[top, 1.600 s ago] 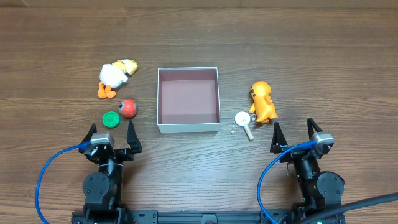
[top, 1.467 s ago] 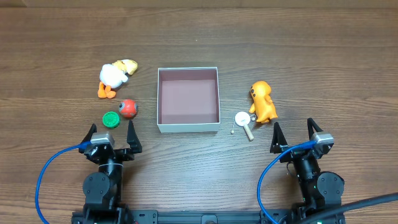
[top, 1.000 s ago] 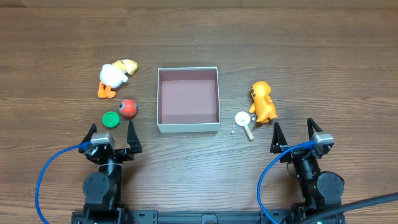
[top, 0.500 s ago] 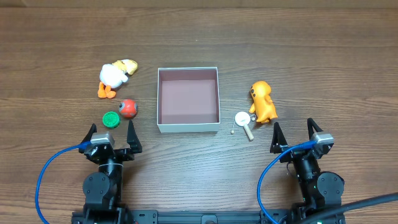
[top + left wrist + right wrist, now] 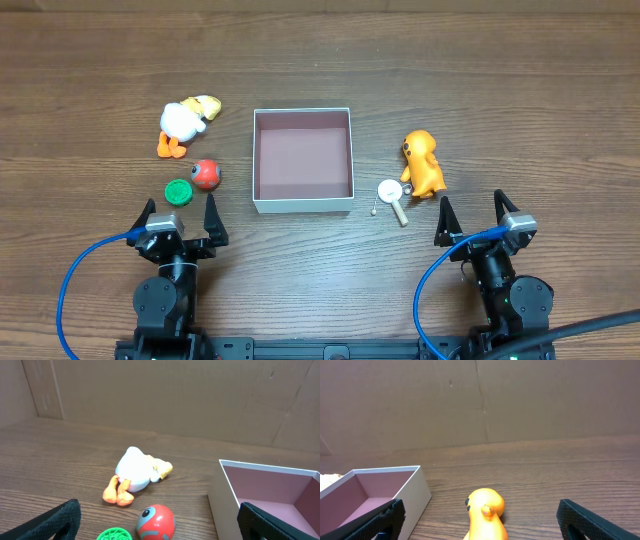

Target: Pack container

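The container (image 5: 303, 160), a square white-walled box with a pink interior, stands empty mid-table; it also shows in the left wrist view (image 5: 222, 492) and the right wrist view (image 5: 415, 491). A white duck toy (image 5: 182, 125) (image 5: 135, 474), a red ball (image 5: 206, 174) (image 5: 155, 522) and a green disc (image 5: 179, 191) (image 5: 115, 535) lie left of it. An orange toy (image 5: 422, 163) (image 5: 486, 512) and a small white piece with a stick (image 5: 391, 194) lie right of it. My left gripper (image 5: 180, 216) is open and empty just in front of the disc and ball. My right gripper (image 5: 469, 217) is open and empty in front of the orange toy, to its right.
A brown cardboard wall (image 5: 165, 395) stands along the table's far side. Blue cables (image 5: 75, 280) loop beside both arm bases at the front edge.
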{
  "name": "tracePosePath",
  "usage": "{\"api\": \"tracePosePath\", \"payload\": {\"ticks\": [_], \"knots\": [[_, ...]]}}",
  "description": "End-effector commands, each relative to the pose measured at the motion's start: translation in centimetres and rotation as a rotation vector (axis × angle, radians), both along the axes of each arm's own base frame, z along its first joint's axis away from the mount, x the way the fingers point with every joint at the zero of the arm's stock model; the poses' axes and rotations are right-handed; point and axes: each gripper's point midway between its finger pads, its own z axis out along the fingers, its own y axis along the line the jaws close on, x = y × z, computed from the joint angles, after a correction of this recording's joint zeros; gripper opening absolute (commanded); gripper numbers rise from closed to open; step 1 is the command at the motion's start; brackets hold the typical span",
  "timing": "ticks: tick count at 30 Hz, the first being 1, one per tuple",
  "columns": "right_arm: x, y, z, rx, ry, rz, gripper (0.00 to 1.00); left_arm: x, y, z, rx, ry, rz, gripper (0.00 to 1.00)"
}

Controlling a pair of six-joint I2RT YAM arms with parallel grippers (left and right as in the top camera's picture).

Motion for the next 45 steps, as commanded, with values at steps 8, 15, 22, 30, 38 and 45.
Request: {"api": "tracePosePath", "payload": {"ticks": [8, 15, 22, 30, 38, 45], "knots": [[0.0, 0.0, -0.1, -0.003, -0.006, 0.001, 1.00, 0.1, -2.0, 1.3, -0.021, -0.052, -0.118, 1.00], [0.0, 0.0, -0.1, -0.003, -0.006, 0.001, 1.00, -1.8, -0.4, 9.6, -0.013, -0.157, -0.033, 1.00], [0.0, 0.0, -0.1, -0.003, -0.006, 0.001, 1.00, -1.3, 1.0, 15.0, 0.054, 0.065, 0.048, 1.00], [0.0, 0.0, -0.1, -0.003, -0.006, 0.001, 1.00, 3.2, 0.8, 11.8, 0.128, 0.709, 0.002, 1.00], [0.0, 0.0, -0.1, -0.003, -0.006, 0.001, 1.00, 6.1, -1.1, 5.3, 0.040, 1.115, -0.091, 1.00], [0.0, 0.0, -0.1, -0.003, -0.006, 0.001, 1.00, 7.7, -1.9, 0.1, 0.002, 1.278, -0.131, 1.00]]}}
